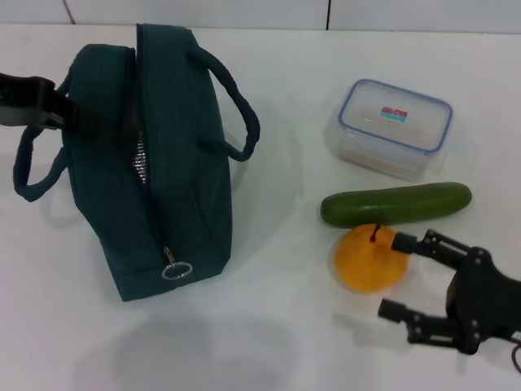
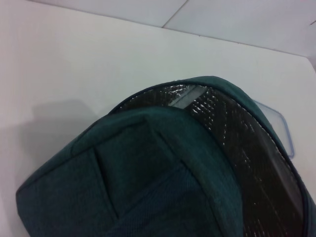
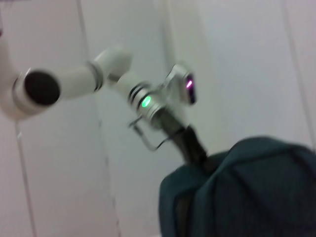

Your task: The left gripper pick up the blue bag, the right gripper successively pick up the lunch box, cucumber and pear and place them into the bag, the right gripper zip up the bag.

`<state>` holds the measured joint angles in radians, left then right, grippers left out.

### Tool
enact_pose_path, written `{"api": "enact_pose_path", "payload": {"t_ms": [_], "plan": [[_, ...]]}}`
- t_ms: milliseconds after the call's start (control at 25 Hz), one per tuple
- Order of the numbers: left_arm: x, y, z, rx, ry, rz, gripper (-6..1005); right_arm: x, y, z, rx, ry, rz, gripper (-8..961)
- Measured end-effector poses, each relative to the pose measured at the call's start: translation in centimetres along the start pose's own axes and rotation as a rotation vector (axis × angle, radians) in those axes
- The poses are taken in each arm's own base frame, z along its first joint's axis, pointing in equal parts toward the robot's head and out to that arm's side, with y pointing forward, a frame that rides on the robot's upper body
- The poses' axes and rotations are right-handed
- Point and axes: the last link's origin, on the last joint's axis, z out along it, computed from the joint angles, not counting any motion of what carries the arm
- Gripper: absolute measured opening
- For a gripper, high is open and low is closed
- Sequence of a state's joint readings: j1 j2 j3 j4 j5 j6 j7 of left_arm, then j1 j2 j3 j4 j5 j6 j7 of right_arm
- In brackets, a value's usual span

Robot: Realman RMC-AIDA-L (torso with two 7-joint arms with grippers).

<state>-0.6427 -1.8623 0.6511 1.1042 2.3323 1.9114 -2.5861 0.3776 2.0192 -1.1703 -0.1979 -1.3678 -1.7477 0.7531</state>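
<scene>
Fruit first: the round orange-yellow pear sits near right on the white tabletop, the right tool spread wide beside it, gripping nothing. Just beyond lie the dark green cucumber and clear blue-rimmed lunch box. Far left, the left tool meets the teal-blue fabric bag; its grip I cannot tell.
</scene>
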Motion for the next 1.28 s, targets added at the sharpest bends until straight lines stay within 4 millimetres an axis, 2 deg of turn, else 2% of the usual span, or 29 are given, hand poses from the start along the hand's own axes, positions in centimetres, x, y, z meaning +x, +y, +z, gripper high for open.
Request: {"api": "enact_pose_path", "payload": {"t_ms": [160,400,600,760,920,1280], "plan": [[-0.1,0.3,0.0,-0.026,-0.003,0.0,39,-1.0,0.0,-0.7,0.073,-0.128,0.05,872],[0.2,1.0,-0.1,-0.08,0.016,-0.004,40,-2.3,-1.0,-3.1,0.297,-0.427,0.36,871],[0.3,1.6,-0.4,-0.128,0.038,-0.009,39,-1.4,-2.1,-5.5,0.458,-0.568,0.666,870],[0.3,2.2,-0.7,-0.196,0.063,-0.012,39,0.0,-3.0,-6.6,0.549,-0.59,0.858,870],[0.2,2.3,-0.7,-0.208,0.067,-0.016,39,1.1,-3.7,-6.8,0.602,-0.584,0.99,869],[0.3,2.5,-0.5,-0.215,0.065,-0.005,39,1.3,-5.7,-5.3,0.618,-0.576,1.117,868]]}}
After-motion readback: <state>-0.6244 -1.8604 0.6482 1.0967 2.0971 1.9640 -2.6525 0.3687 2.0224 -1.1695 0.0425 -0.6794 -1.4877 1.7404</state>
